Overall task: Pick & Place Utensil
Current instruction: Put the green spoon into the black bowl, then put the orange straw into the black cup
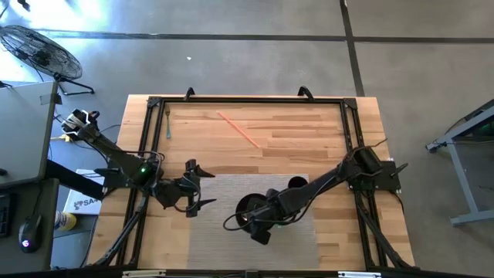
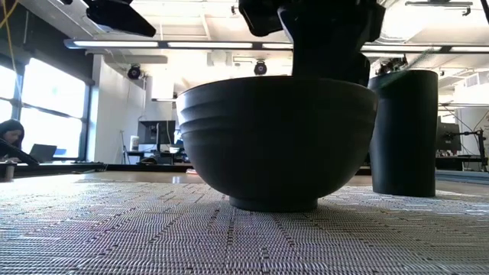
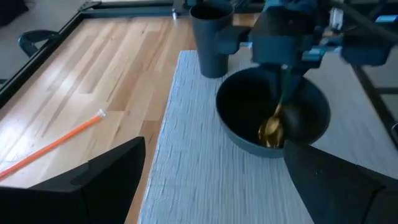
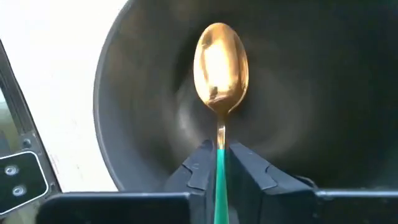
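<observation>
A spoon (image 4: 221, 68) with a gold bowl and a teal handle hangs inside a dark bowl (image 1: 245, 207) that stands on the grey woven mat (image 1: 224, 239). My right gripper (image 4: 221, 152) is above the bowl, pointing steeply down, shut on the spoon's handle. In the left wrist view the spoon's gold end (image 3: 272, 129) is low inside the dark bowl (image 3: 311, 112); whether it touches the bottom does not show. My left gripper (image 1: 208, 189) stands open at the mat's left edge, with nothing between its fingers. My right gripper pinches the spoon's teal handle (image 4: 221, 171) between its two fingers (image 4: 198, 169), just behind where the teal meets the gold neck. The fingers come from above, slanting down, and lie along the handle. The spoon points down into the bowl, gold end lowest.
A tall dark cup (image 1: 297, 184) stands on the mat just behind the bowl. An orange straw (image 1: 238, 127) lies on the bare wood at the far side, and a green-handled fork (image 1: 167, 122) lies by the far left frame rail. A black frame (image 1: 247, 99) borders the table.
</observation>
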